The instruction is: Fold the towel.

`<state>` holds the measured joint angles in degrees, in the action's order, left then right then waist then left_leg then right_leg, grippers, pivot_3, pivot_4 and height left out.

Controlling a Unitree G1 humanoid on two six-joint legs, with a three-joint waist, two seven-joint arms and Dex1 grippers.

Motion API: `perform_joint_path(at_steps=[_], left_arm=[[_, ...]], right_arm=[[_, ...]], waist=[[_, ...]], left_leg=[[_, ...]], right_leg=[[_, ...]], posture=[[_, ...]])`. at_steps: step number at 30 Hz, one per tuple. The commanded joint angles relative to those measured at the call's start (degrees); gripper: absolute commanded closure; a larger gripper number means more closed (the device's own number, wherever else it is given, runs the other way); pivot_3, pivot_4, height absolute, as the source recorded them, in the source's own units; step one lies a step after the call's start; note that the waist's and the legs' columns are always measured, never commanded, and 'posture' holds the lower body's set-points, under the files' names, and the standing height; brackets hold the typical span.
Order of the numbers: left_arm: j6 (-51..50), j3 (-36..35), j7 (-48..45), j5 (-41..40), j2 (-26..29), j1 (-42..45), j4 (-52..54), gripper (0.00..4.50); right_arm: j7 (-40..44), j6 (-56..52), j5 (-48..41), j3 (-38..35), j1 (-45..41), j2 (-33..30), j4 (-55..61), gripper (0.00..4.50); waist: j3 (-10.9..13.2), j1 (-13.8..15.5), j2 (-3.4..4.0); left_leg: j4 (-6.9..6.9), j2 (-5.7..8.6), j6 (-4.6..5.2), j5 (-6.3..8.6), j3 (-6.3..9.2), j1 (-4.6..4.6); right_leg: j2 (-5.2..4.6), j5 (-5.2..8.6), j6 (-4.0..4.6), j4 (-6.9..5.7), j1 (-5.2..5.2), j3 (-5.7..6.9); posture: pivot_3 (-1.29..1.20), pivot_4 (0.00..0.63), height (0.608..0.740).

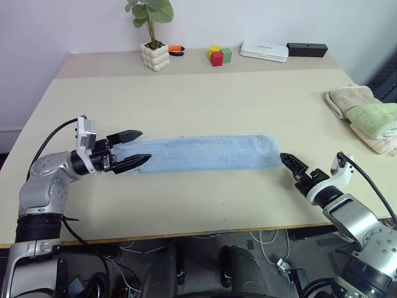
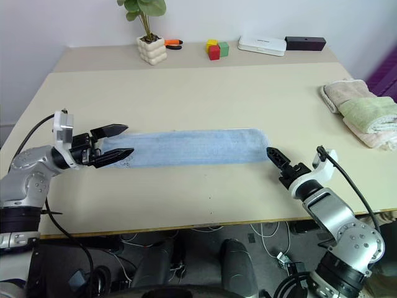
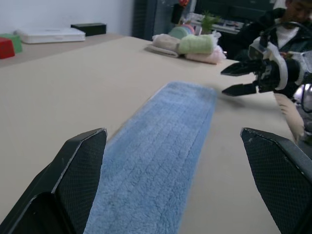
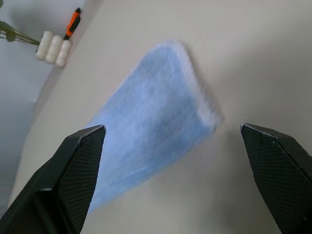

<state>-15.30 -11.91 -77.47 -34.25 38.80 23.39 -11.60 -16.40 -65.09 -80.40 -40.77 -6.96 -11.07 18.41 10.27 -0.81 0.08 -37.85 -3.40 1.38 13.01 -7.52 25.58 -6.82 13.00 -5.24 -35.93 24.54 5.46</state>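
step: light blue terry cloth towel (image 1: 208,153) already a long strip mid-tabletop (image 1: 205,93) | left pincer (image 1: 135,148) at its 9 o'clock end, right pincer (image 1: 286,159) at 3, both wide, empty | next: you'd grab one short end, fold across

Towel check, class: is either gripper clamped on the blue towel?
No: the towel lies flat on the table, and the left gripper and right gripper stand open, off its ends.

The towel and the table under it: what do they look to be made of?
The towel: soft terry-like cloth, light blue, matte; its fuzzy nap and faint stitched grid show in the left wrist view. The table: a smooth, hard beige top with a dull sheen, probably laminate or painted board; the look leaves that open.
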Motion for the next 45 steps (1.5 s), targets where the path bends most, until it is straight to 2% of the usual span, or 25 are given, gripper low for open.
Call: perform_joint_path(at_steps=[1, 4, 9, 10, 13, 14, 19, 23, 27, 32, 36, 45], left_arm=[[1.41, -0.19, -0.81, 0.55, 1.00, 1.35, -0.10, 0.01], [1.02, -0.28, -0.45, 0.52, 1.01, 1.01, 0.71, 0.01], [0.44, -0.79, 1.32, 0.28, 0.92, -0.73, 3.70, 0.01], [0.47, -0.98, 1.72, 0.36, 1.01, -0.96, 3.99, 0.00], [0.43, -1.41, 2.58, 0.27, 1.27, -1.67, 4.72, 0.00], [0.25, -1.62, 2.86, 0.04, 1.35, -2.08, 5.26, 0.00], [0.42, -1.73, 4.41, -0.20, 1.13, -3.09, 6.58, 0.00], [0.82, -1.61, 5.16, -0.14, 0.78, -3.54, 6.79, 0.00], [1.48, -1.34, 5.38, 0.17, 0.49, -3.69, 6.25, 0.00], [2.59, -0.57, 5.26, 0.90, -0.05, -2.40, 4.43, 0.00], [3.30, -0.21, 4.74, 1.47, -0.34, -1.06, 2.76, 0.00], [4.47, 0.08, 4.48, 2.07, -0.59, 0.10, 1.42, 0.00]], right_arm=[[-4.56, 3.76, -6.71, 2.35, 0.62, 0.01, 0.50, 0.00], [-6.41, 6.24, -8.12, 5.11, 0.95, -0.59, -1.15, 0.00], [-5.81, 10.26, -2.07, 8.99, -0.34, -2.47, -7.24, 0.00], [-5.40, 11.07, -1.69, 9.38, -0.78, -2.68, -8.09, 0.24], [-5.09, 13.70, -0.83, 9.88, -2.70, -2.53, -10.34, 1.18], [-4.58, 14.79, -0.21, 10.10, -3.83, -2.36, -11.31, 1.80], [-3.88, 18.29, 2.03, 10.51, -6.64, -1.94, -14.34, 4.35], [-3.02, 22.15, 6.37, 8.61, -7.98, -4.61, -16.96, 4.44], [-0.05, 23.49, 11.99, 8.06, -8.78, -11.83, -17.46, 4.44], [3.76, 19.12, 16.30, 9.22, -8.68, -21.48, -16.56, 4.44], [12.13, 17.71, 20.86, 15.17, -10.35, -27.33, -10.29, 4.44], [35.29, 21.33, 35.66, 35.91, -9.84, -36.22, 6.83, 4.44]], waist=[[0.00, 0.00, 0.00], [0.00, 0.02, 0.00], [-0.05, -0.14, -0.09], [-0.08, -0.15, -0.14], [-0.11, -0.06, -0.18], [-0.11, -0.11, -0.18], [-0.10, -0.12, -0.18], [-0.11, 0.07, -0.18], [-0.07, 0.57, -0.12], [-0.04, 0.08, -0.07], [-0.03, -0.24, -0.05], [-0.03, 0.50, -0.13]], left_leg=[[0.02, 0.00, 0.00, 0.00, 0.00, 0.00], [0.05, 0.00, 0.01, 0.00, 0.00, 0.00], [0.05, -0.01, 0.01, 0.00, 0.00, -0.03], [0.05, -0.02, 0.01, 0.00, 0.00, -0.04], [0.05, -0.03, 0.00, 0.00, 0.00, -0.06], [0.05, -0.03, 0.01, 0.00, 0.00, -0.05], [0.14, -0.07, 0.04, 0.01, -0.05, 0.00], [0.15, -0.07, 0.04, 0.01, -0.08, 0.00], [0.14, 0.00, 0.08, 0.04, -0.08, 0.03], [0.22, -0.02, 0.10, 0.03, -0.13, 0.14], [0.32, -0.04, 0.06, 0.00, -0.16, 0.08], [0.44, -0.04, 0.04, -0.01, -0.14, 0.11]], right_leg=[[0.00, 0.00, 0.00, 0.01, 0.01, 0.00], [0.00, 0.00, 0.00, 0.04, 0.01, 0.00], [0.01, -0.01, 0.01, 0.10, -0.03, 0.00], [0.02, -0.01, 0.02, 0.11, -0.04, 0.00], [0.03, -0.04, 0.08, 0.23, -0.09, 0.00], [0.03, -0.06, 0.12, 0.29, -0.10, 0.00], [0.07, -0.13, 0.20, 0.51, -0.09, 0.00], [0.08, -0.13, 0.19, 0.54, -0.11, 0.00], [0.02, -0.14, 0.19, 0.62, -0.10, 0.00], [0.06, -0.15, 0.17, 0.62, 0.01, -0.01], [0.12, -0.23, 0.03, 0.61, 0.04, -0.01], [0.11, -0.22, 0.00, 0.70, 0.08, -0.03]], posture=[[0.00, 0.150, 0.740], [0.00, 0.150, 0.740], [0.00, 0.150, 0.740], [0.00, 0.150, 0.740], [0.00, 0.150, 0.740], [0.00, 0.150, 0.740], [0.00, 0.150, 0.740], [0.00, 0.150, 0.740], [0.00, 0.150, 0.740], [0.00, 0.150, 0.740], [0.00, 0.150, 0.740], [0.00, 0.150, 0.740]])
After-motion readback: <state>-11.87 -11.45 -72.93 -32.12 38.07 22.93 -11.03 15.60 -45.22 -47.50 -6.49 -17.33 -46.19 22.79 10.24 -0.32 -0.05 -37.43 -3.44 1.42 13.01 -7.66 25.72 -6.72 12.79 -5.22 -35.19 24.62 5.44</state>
